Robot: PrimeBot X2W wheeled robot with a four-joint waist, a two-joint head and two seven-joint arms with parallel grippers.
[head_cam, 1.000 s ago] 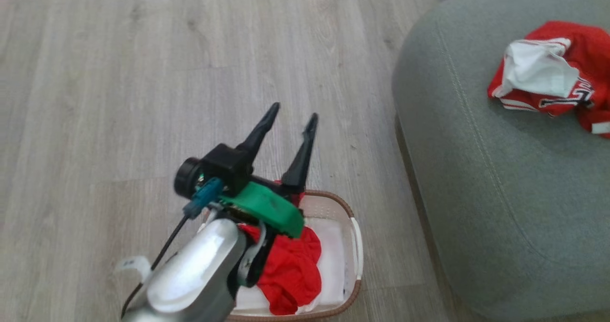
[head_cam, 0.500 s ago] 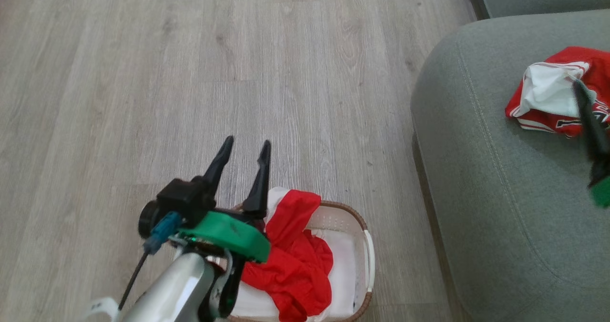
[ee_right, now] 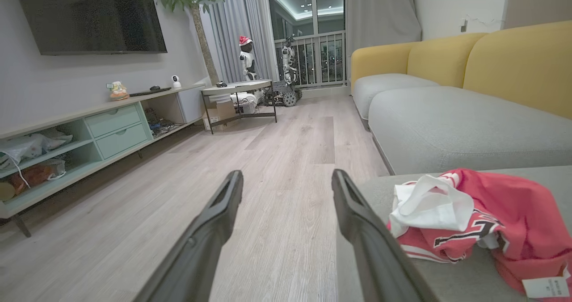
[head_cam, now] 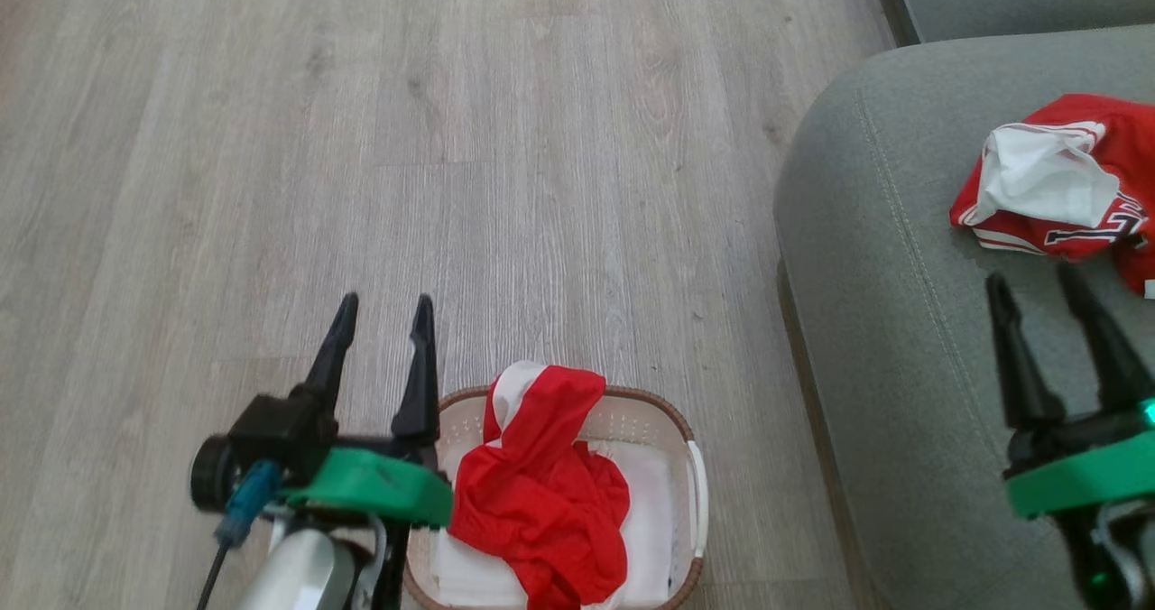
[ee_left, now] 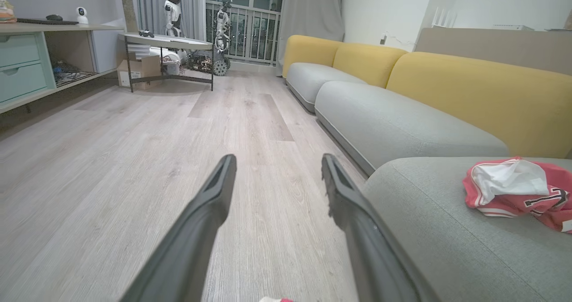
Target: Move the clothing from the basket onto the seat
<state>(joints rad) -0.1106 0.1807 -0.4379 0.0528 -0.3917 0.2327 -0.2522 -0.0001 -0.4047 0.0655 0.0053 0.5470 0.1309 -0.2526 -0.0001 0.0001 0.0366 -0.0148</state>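
Now, nearest: basket point(head_cam: 690, 484), holding one crumpled red garment point(head_cam: 541, 502) draped over far rim. Just left of basket: left gripper point(head_cam: 385, 301), jaws apart, empty. Well right of basket, over seat point(head_cam: 902, 366): right gripper point(head_cam: 1032, 276), likewise spread, empty. Farther right of basket, on seat: jersey point(head_cam: 1056, 186). Advised: pinch bunched middle deep, lift clear of rim.

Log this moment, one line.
left tool: open, empty | right tool: open, empty, above grey-green fabric sofa seat | red-and-white striped jersey: on seat | red shiny garment: in oval cream plastic basket
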